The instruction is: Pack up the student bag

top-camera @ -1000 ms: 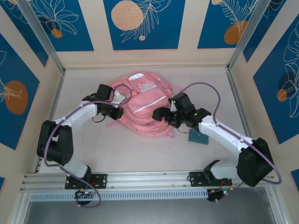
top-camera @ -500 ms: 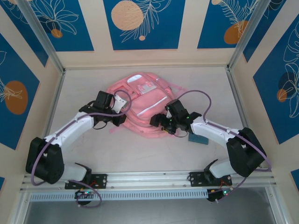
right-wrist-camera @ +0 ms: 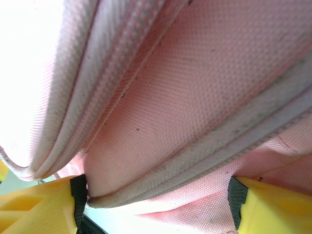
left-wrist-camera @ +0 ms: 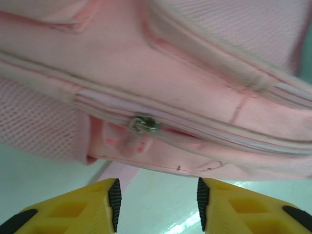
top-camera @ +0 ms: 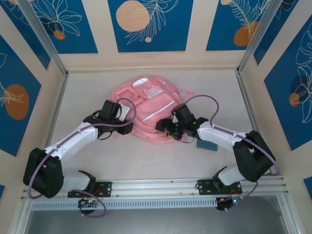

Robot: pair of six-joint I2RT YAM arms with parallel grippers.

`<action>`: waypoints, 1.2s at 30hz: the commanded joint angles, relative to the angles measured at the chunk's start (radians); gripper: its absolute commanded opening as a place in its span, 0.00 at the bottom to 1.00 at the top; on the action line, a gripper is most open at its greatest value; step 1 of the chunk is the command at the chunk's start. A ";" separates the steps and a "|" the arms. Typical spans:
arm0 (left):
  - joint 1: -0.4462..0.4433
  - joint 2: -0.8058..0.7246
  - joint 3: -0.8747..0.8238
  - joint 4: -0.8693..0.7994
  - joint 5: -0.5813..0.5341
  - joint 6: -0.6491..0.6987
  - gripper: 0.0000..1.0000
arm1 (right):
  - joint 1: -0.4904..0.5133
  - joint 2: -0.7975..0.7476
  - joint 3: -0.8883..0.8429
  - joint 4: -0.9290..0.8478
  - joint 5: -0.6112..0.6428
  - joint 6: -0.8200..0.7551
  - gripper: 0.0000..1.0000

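Pale worktop [top-camera: 146, 161] below: we should close the open left gripper [left-wrist-camera: 158, 202] squarely on the bag [left-wrist-camera: 195, 87] zipper pull [left-wrist-camera: 143, 125]; right gripper [right-wrist-camera: 157, 195] straddles fabric, grip unclear.

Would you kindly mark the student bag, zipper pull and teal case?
student bag [top-camera: 142, 101], top external view, front panel
zipper pull [left-wrist-camera: 143, 124], left wrist view, metal slider
teal case [top-camera: 207, 145], top external view, exposed corner

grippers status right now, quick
left gripper: open, holding nothing
right gripper: wide around a fold of the student bag; gripping or not cannot be told
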 commanded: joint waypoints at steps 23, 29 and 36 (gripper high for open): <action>0.027 0.232 0.189 -0.076 -0.019 0.178 0.11 | 0.001 0.008 0.004 -0.026 0.006 -0.007 0.77; 0.026 0.182 0.162 -0.084 -0.011 0.166 0.00 | 0.004 0.025 0.008 -0.022 0.008 -0.007 0.77; -0.001 0.062 0.052 -0.011 -0.030 0.103 0.00 | 0.008 0.026 -0.011 0.019 0.007 0.002 0.76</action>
